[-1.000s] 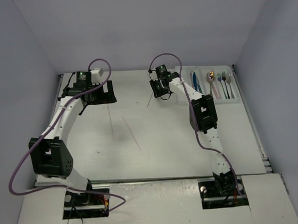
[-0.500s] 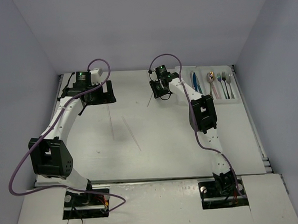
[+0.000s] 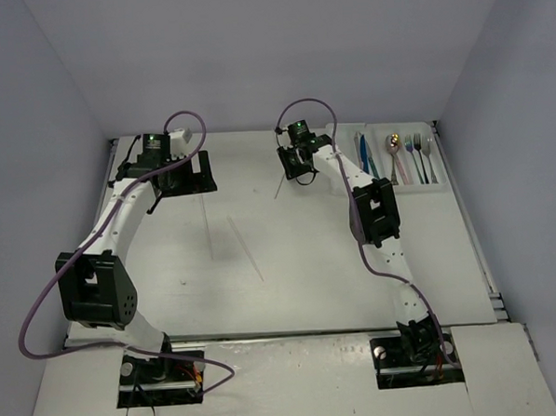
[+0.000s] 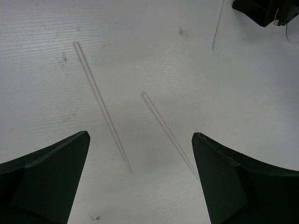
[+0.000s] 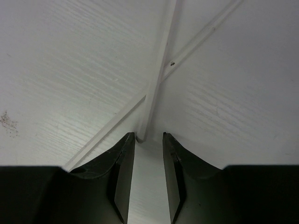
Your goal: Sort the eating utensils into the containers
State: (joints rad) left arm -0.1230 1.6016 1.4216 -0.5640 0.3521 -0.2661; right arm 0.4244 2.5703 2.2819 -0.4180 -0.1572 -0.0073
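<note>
Four thin pale sticks lie on the white table: two [image 3: 209, 226] [image 3: 246, 247] in the middle and two crossed further back. My left gripper [image 3: 188, 175] hangs wide open above the middle pair [image 4: 103, 107] [image 4: 168, 133], holding nothing. My right gripper [image 3: 295, 170] is low over one of the back pair, its jaws a narrow gap apart [image 5: 148, 136]. The stick's end [image 5: 154, 93] lies at the mouth of that gap by the left fingertip, not clamped, and a second pale strip [image 5: 205, 32] crosses it. The white tray [image 3: 417, 189] at the back right holds a gold spoon [image 3: 394, 146], blue pieces [image 3: 364, 152] and forks [image 3: 422, 158].
Grey walls close in the table on the left, back and right. The right arm's forearm [image 3: 376, 212] runs alongside the tray's left end. My right gripper's black body [image 4: 264, 9] shows at the top right of the left wrist view.
The right arm has edged slightly to the far left, keeping its gripper at the back pair. The left arm and the sticks stay where they were.
</note>
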